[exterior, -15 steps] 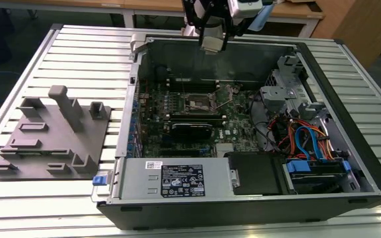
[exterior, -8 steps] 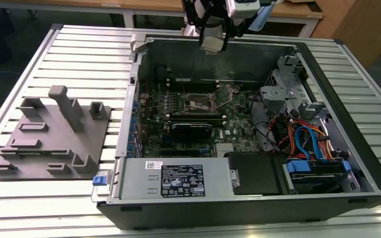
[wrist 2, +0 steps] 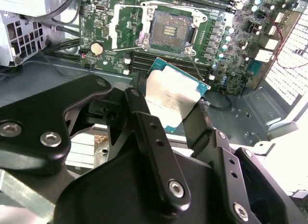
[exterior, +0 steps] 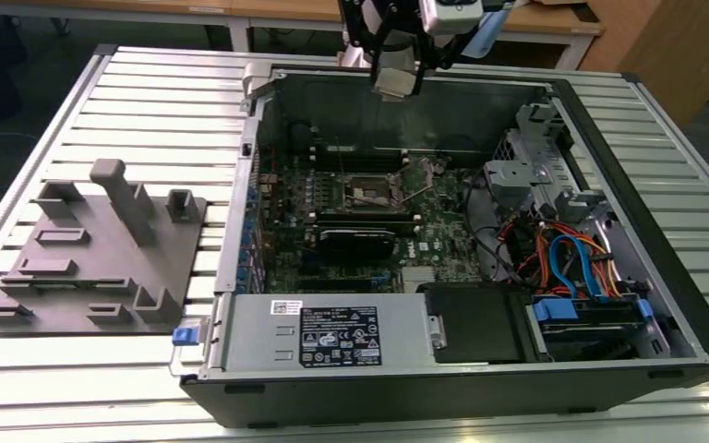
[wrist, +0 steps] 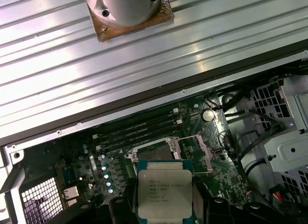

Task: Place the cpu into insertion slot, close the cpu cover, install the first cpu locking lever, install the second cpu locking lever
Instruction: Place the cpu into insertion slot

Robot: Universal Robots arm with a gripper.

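Observation:
My gripper (exterior: 395, 83) hangs above the far side of the open computer case, shut on the cpu (exterior: 394, 77). In both wrist views the cpu (wrist 2: 169, 91) (wrist: 165, 191) is a flat silver-topped square on a green base, pinched at two opposite edges by the black fingers (wrist 2: 144, 118). Below it, the insertion slot (exterior: 369, 191) (wrist 2: 168, 33) lies bare on the green board, a silver metal frame with a dark centre. The cpu partly hides the slot (wrist: 156, 148) in the first wrist view. The cpu cover (wrist 2: 120, 27) (wrist: 196, 148) is swung open beside the socket.
The case walls (exterior: 631, 185) enclose the board. Long black memory slots (wrist 2: 159, 58) run beside the socket. A power supply (exterior: 330, 334), drive cage (exterior: 539, 175) and coloured cables (exterior: 570, 258) fill the near and right side. A grey fixture plate (exterior: 96, 263) lies on the slatted table at the exterior view's left.

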